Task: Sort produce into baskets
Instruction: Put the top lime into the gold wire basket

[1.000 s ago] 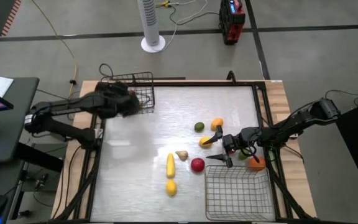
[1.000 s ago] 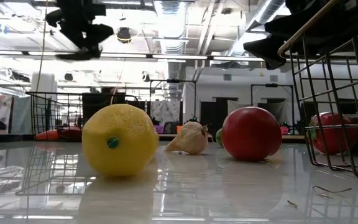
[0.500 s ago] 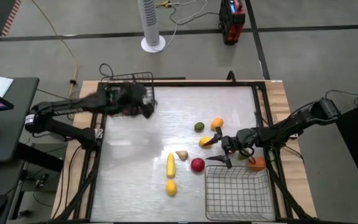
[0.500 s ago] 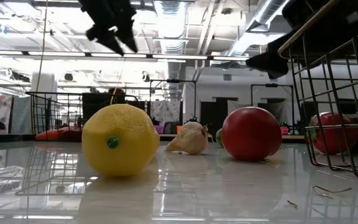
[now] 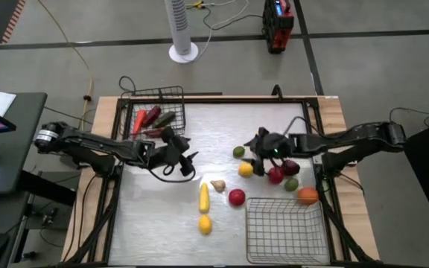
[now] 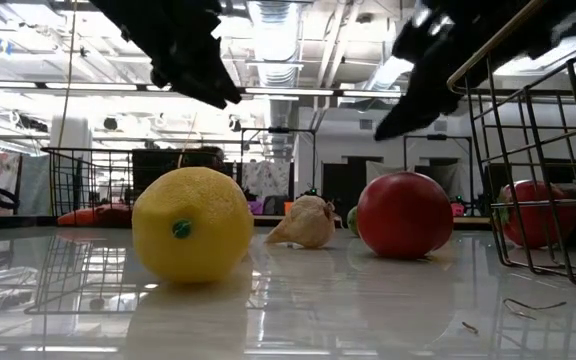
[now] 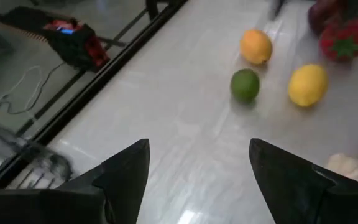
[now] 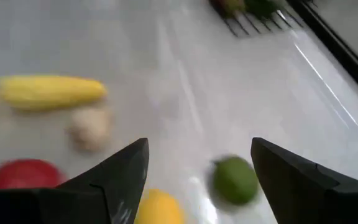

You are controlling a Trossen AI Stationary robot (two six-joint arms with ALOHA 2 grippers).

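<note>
My left gripper is open and empty above the table's middle left, its fingers pointing toward the loose produce; its own view shows it open. My right gripper is open and empty above the far group of fruit, beside the green lime and a yellow lemon; its own view shows it open. An orange ball lies under the right arm. The far-left basket holds red and dark green pieces. The near-right basket stands by the near edge.
On the table lie a red strawberry, a dark red piece, a green ball, an orange piece, a red apple, a garlic bulb, a yellow corn cob and a lemon.
My left gripper has left the far-left basket and gone toward the table's middle and near side. My right gripper has gone from beside the near-right basket toward the far edge. The strawberry and dark red piece now show where it was.
</note>
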